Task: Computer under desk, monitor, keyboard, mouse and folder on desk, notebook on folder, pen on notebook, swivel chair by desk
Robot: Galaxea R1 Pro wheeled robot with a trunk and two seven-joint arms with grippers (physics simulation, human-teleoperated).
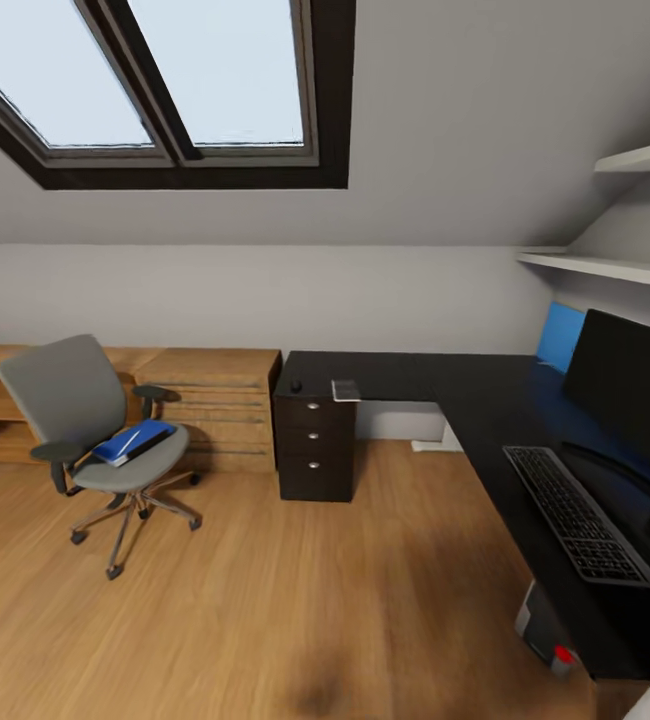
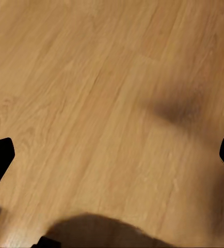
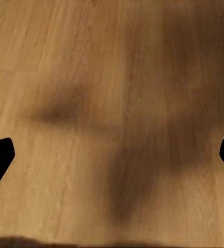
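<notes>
The grey swivel chair [image 1: 90,430] stands on the floor at the left, apart from the desk, with the blue folder [image 1: 135,440] lying on its seat. The black desk [image 1: 445,385] runs along the back wall and down the right side. On its right wing the wide monitor [image 1: 630,385] stands with the keyboard [image 1: 577,512] in front of it. The small dark mouse [image 1: 296,385] and the grey notebook [image 1: 346,389] lie at the desk's far left end. The computer [image 1: 545,630] sits under the desk at the lower right. The pen is on the blue folder. My left gripper [image 2: 112,155] and right gripper [image 3: 112,155] hang open over bare floor.
A black drawer unit [image 1: 314,445] stands under the desk's left end, beside low oak shelving [image 1: 210,405] behind the chair. White wall shelves [image 1: 605,265] hang above the monitor. Open wood floor [image 1: 265,600] lies between me, the chair and the desk.
</notes>
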